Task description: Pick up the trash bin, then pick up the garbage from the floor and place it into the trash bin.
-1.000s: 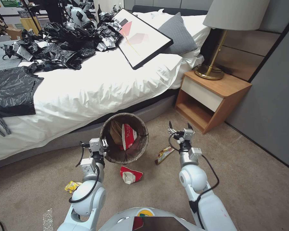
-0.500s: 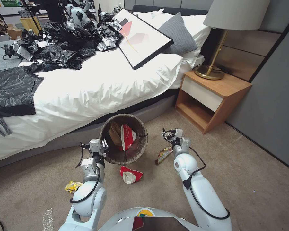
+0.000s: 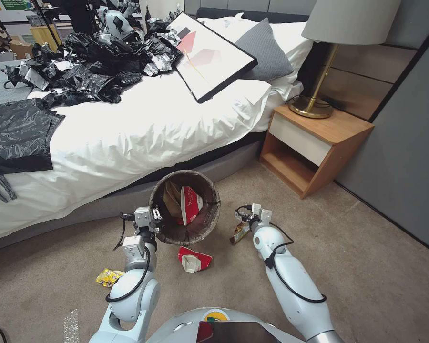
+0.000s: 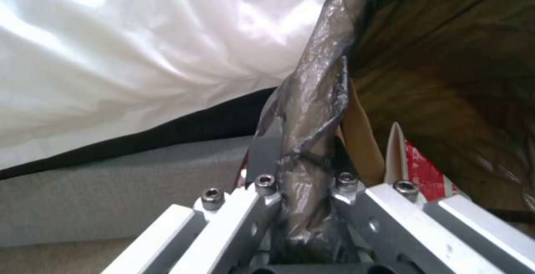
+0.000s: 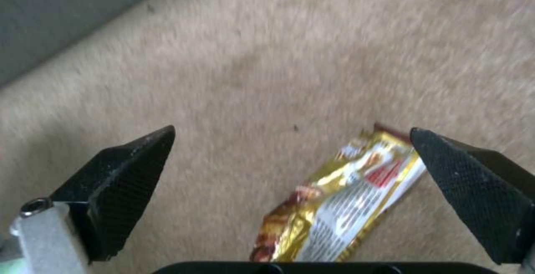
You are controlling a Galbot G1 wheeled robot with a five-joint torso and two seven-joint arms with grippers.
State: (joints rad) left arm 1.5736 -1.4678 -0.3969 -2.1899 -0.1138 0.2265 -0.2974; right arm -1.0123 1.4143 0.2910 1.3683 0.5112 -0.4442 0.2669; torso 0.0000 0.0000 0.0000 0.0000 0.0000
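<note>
The trash bin [image 3: 217, 196], lined with a dark brown bag, hangs tilted from my left gripper, off the floor beside the bed, and holds a red-and-white paper cup [image 3: 190, 204] and brown paper. My left gripper [image 3: 151, 220] is shut on the bin's bagged rim [image 4: 312, 111], which is pinched between the fingers [image 4: 304, 182]. My right gripper [image 3: 245, 220] is low over the carpet, open [image 5: 291, 131], with a gold snack wrapper [image 5: 345, 198] lying between and just beyond its fingertips. This wrapper [image 3: 240, 231] lies to the right of the bin. A crushed red cup [image 3: 194, 259] and a yellow wrapper [image 3: 108, 277] also lie on the floor.
The bed [image 3: 143, 128] stands right behind the bin, with black plastic bags [image 3: 95, 62] and a framed picture [image 3: 209, 55] on it. A wooden nightstand [image 3: 314, 147] with a lamp [image 3: 319, 100] is at the right, beside a grey wall. Open carpet lies to the right.
My right arm has dropped and pulled in leftward, bringing its open gripper down over the gold wrapper. The left gripper and the bin have stayed put.
</note>
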